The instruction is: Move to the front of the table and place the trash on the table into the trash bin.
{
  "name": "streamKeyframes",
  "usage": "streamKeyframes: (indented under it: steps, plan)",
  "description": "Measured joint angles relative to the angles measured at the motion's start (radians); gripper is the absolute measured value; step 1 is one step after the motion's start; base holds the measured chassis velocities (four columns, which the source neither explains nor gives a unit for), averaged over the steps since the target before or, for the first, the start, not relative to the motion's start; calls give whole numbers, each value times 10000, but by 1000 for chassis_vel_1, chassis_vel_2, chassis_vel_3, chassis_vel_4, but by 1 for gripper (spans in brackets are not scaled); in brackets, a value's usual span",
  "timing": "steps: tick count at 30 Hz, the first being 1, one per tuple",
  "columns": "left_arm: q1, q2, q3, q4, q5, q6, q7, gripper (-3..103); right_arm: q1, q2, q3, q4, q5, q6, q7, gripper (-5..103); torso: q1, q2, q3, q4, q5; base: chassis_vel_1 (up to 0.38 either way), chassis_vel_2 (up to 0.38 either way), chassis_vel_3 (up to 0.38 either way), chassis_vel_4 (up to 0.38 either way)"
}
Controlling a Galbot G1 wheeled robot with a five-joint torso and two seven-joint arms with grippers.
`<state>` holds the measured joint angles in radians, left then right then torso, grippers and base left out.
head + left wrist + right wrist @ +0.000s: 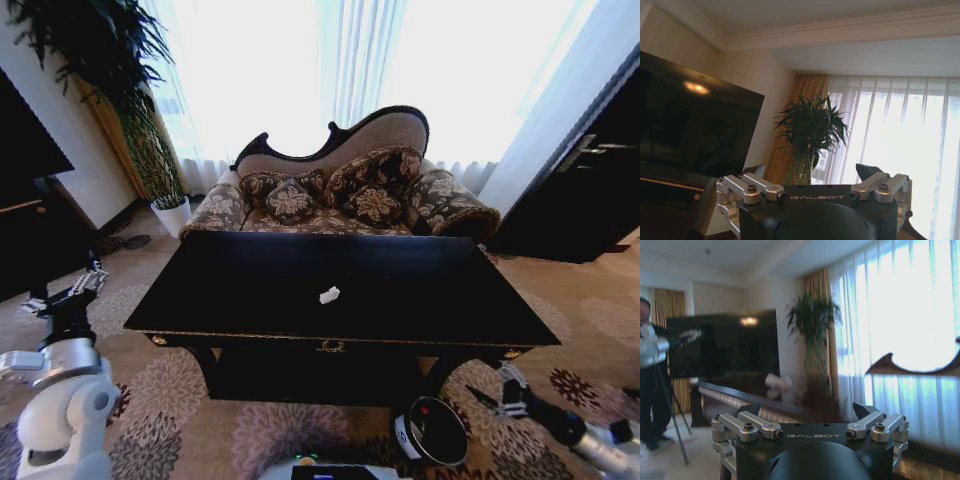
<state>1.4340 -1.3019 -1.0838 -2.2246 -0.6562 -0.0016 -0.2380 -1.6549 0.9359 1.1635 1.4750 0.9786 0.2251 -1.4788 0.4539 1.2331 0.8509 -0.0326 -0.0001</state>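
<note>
One white paper bit lies mid-table, and the trash bin stands on the floor below its front edge. We hold our left gripper higher and right gripper low, fingers spread and empty. Reaching over risks clipping the table's front edge.
</note>
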Motion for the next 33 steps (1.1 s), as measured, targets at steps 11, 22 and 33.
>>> streamKeyframes:
  steps: [11, 22, 33]
  plan:
    - [359, 180, -853, -323, -405, -44, -1, 100, 476, 7, -306, 3444, 1319, -632, 3486, 100, 0, 1, 0, 2, -3, 0, 0, 0, 0]
    - [740, 447, -1856, -573, -1025, -70, -3, 100, 947, -221, -1305, 7118, -153, -1989, 9540, 100, 0, 0, 0, 3, -5, 0, 0, 0, 0]
    - [690, 565, -1861, -489, -1138, -63, -3, 100, 973, -1137, -1814, 9007, -357, -3705, 12298, 100, 0, 1, 0, 0, -2, 0, 0, 0, 0]
